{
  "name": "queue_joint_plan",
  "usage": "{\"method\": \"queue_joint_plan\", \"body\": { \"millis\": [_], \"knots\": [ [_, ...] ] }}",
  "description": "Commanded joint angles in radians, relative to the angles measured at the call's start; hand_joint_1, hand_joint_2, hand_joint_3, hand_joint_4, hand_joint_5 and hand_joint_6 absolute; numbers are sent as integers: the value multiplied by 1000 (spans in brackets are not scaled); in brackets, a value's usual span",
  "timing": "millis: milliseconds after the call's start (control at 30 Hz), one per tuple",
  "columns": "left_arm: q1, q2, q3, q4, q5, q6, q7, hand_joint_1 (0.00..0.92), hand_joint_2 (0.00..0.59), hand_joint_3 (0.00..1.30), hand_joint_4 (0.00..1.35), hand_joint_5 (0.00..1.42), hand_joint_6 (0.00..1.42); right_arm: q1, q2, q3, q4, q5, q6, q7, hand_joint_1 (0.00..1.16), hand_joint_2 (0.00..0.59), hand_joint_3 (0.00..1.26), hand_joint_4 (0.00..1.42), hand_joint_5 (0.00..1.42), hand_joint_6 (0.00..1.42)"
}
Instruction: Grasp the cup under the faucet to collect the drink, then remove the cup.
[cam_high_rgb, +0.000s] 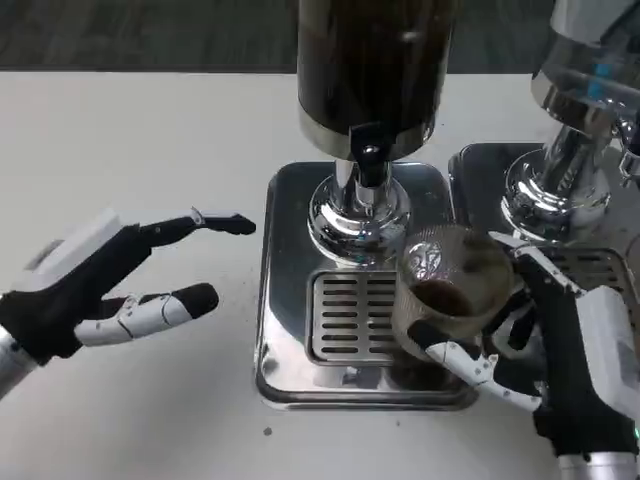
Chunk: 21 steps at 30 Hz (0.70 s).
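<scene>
Right hand (540, 350) grips the glass cup (450, 290) (some dark drink inside), held over the drip tray (350, 320), right of the faucet (368, 160); left hand (110, 285) open, well apart.

the dispenser base (290, 330) was glossy polished metal, the cup (450, 290) clear ribbed plastic, the table (130, 130) smooth matt white.

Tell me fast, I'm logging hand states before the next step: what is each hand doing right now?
Left hand: open, fingers apart, holding nothing, above the table.
Right hand: holding the cup, which has dark drink in it.
</scene>
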Motion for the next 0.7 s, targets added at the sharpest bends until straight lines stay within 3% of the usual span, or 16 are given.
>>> {"method": "queue_joint_plan", "body": {
  "millis": [33, 700],
  "knots": [
    [44, 35, -19, -69, -2, -36, -22, 0, 115, 287, 190, 184, 184, 40, -6, -17, -85, 17, -13, 17, 627, 243, 652, 784, 888, 1111],
    [153, 170, -62, -303, -96, -112, -76, 0, 99, 242, 116, 122, 160, 162, -13, -29, -245, 30, -31, 103, 627, 243, 677, 802, 916, 1162]
  ]
}}
